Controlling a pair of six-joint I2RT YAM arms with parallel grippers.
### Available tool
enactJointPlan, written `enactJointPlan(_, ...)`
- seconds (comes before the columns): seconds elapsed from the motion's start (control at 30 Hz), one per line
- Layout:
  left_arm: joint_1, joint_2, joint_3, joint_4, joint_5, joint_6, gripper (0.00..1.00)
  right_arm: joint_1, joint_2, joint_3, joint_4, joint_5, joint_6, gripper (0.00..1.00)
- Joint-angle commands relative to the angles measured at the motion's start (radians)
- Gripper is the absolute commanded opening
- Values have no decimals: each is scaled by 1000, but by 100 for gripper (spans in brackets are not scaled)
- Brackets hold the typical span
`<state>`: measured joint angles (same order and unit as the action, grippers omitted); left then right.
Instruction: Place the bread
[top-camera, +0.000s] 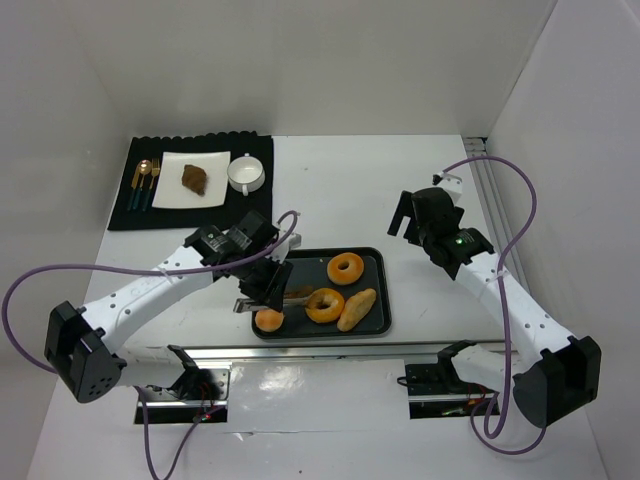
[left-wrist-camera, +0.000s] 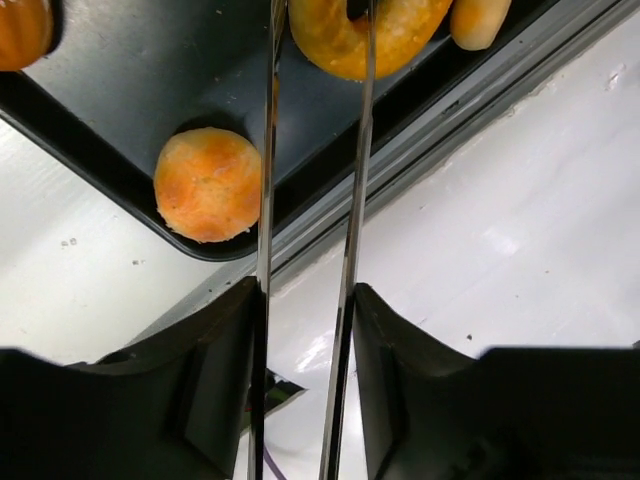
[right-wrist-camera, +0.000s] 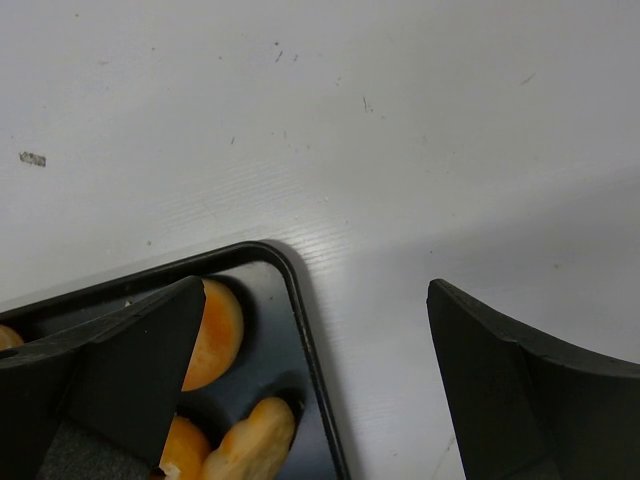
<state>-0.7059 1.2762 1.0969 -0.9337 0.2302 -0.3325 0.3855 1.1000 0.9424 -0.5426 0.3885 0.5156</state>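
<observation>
**Left jaws grip the tongs, lined up on a ring bread in the tray.**

The left jaws stand narrow, pressed onto the two blades of the tongs (left-wrist-camera: 265, 200). The blades run out past a round bun (left-wrist-camera: 207, 183) and straddle part of the ring bread (left-wrist-camera: 410, 30) on the black tray (left-wrist-camera: 120, 90). Their tips lie beyond the wrist view's edge, so whether they already pinch it cannot be told. The right jaws gape wide and empty over the bench (right-wrist-camera: 400, 120), just off the tray's corner. The step in hand looks like the pick-up. The next move calls for squeezing the blades onto the ring, lifting it clear of the rim, and carrying it to the white plate (top-camera: 170, 165), well apart on the dark mat (top-camera: 125, 215), where a brown piece (top-camera: 194, 180) already lies.
</observation>
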Motion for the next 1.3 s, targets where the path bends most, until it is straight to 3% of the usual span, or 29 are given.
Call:
enactJointPlan(0.0,-6,6,18,22,54,-19,47,0,-26,15,7,7,1,99)
enactJointPlan(0.17,54,-30,75,-17,75,-19,21,0,-26,15,7,-2,1,99)
enactJointPlan(0.37,177,-60,168,-117,-12,-52,12,0,-26,24,7,7,1,99)
enactJointPlan(0.5,299,-60,279,-168,-133,-103,10,0,-46,15,26,-2,1,99)
enactJointPlan(0.6,461,-96,296,-59,-149,-175,10,0,-46,6,36,-22,1,99)
enactJointPlan(0.63,488,-113,261,52,-138,-190,11,0,-36,6,36,-22,1,99)
enactJointPlan(0.77,611,-95,248,195,-227,-278,13,0,-35,15,58,-22,1,99)
enactJointPlan(0.9,695,37,336,235,-327,-301,14,0,-17,24,67,-53,1,99)
enactJointPlan(1.0,767,135,388,289,-315,-319,14,0,6,24,90,-71,1,99)
enactJointPlan(1.27,786,437,616,366,-324,-342,18,0,46,59,99,-82,1,99)
